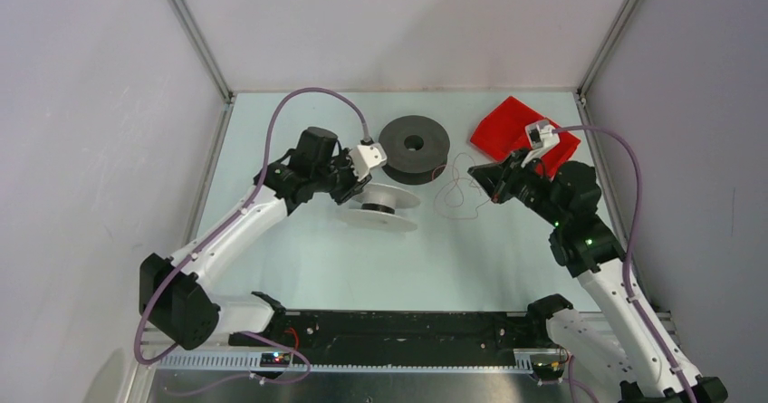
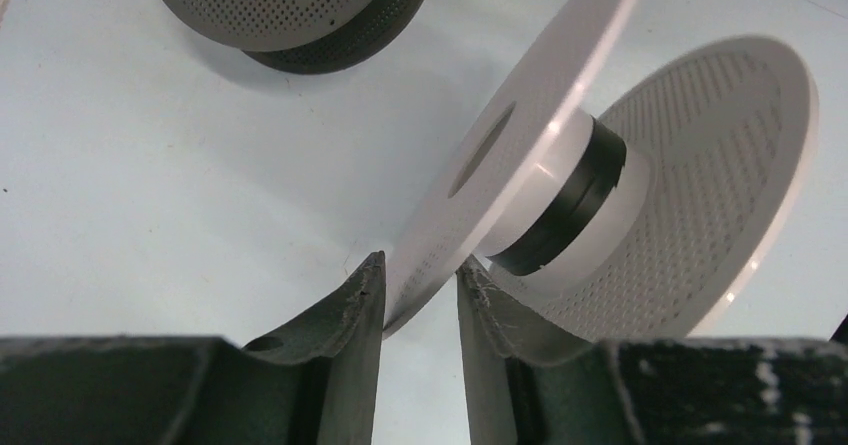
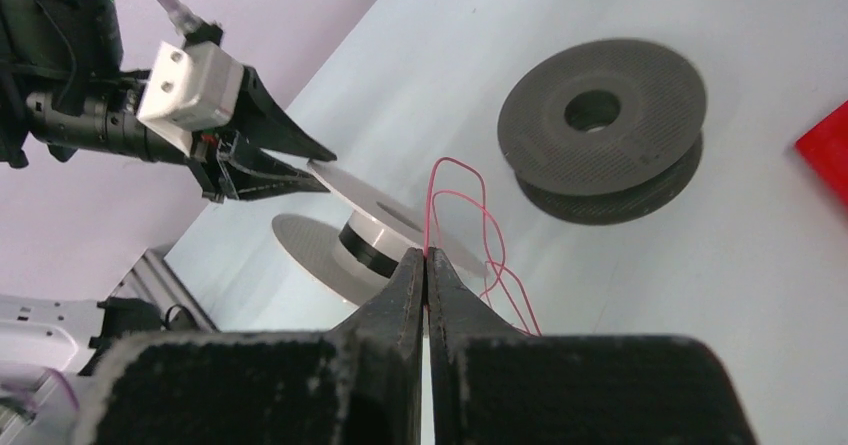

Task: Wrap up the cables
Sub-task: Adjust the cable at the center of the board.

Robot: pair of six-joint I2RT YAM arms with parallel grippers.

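Cable [image 3: 432, 215] is pinched in my right gripper [image 3: 425, 257]. My left gripper [image 2: 420, 270] straddles the rim of the tilted white spool [image 2: 540, 115], grip unclear. If that slips, the slack loops to its right could tangle.

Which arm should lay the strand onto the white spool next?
Right. The right gripper is shut on the thin strand; the left gripper is part open around the white spool's flange.
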